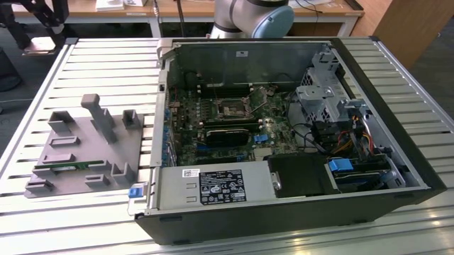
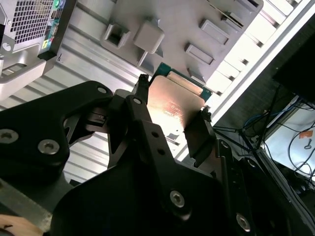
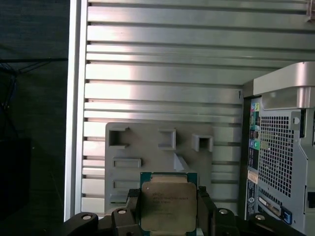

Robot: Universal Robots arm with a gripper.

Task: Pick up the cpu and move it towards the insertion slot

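The hand (image 2: pixel 173 101) clamps the cpu (image 3: pixel 168 205) by two edges above the grey tray (image 3: pixel 147 145) (outside the case (image 3: pixel 280 147)). The slot (image 1: pixel 233 109) lies well apart. Best carried level, grip firm.

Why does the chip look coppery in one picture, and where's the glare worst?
Second wrist view: the cpu, held by the gripper, reflects a warm glare off its metal top; first wrist view: it looks duller, while the slatted table shines in bright bands; exterior view: the nearest slats glare white, the computer case is shaded inside.
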